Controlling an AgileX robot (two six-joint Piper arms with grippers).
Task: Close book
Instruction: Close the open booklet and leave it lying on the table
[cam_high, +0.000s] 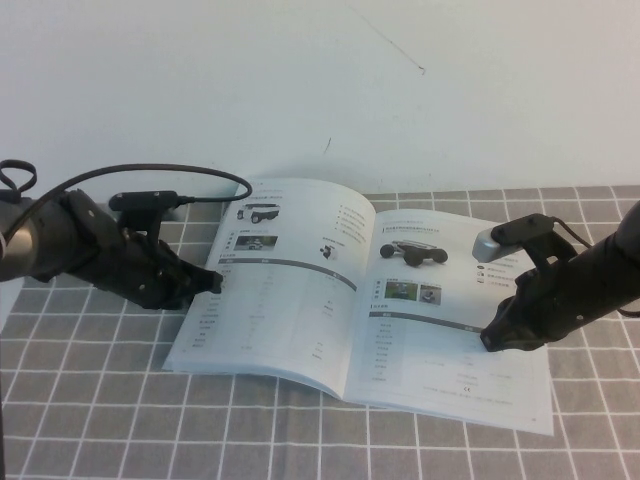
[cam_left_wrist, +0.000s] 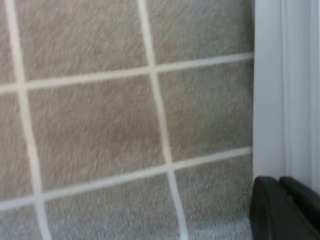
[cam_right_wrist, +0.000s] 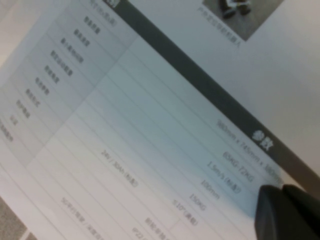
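An open book (cam_high: 300, 290) with printed tables and small vehicle photos lies flat on the checked cloth. My left gripper (cam_high: 213, 283) is low at the left page's outer edge, fingers together. In the left wrist view its dark tips (cam_left_wrist: 282, 210) sit by the book's white edge (cam_left_wrist: 285, 100), with nothing between them. My right gripper (cam_high: 490, 341) rests its tip on the lower part of the right page. Its fingers are together too, seen as dark tips (cam_right_wrist: 286, 212) on the printed page (cam_right_wrist: 150, 125).
A grey cloth (cam_high: 90, 400) with white grid lines covers the table. A white wall (cam_high: 300, 80) rises just behind the book. A black cable (cam_high: 180, 172) loops over the left arm. A strip of cloth shows in front of the book.
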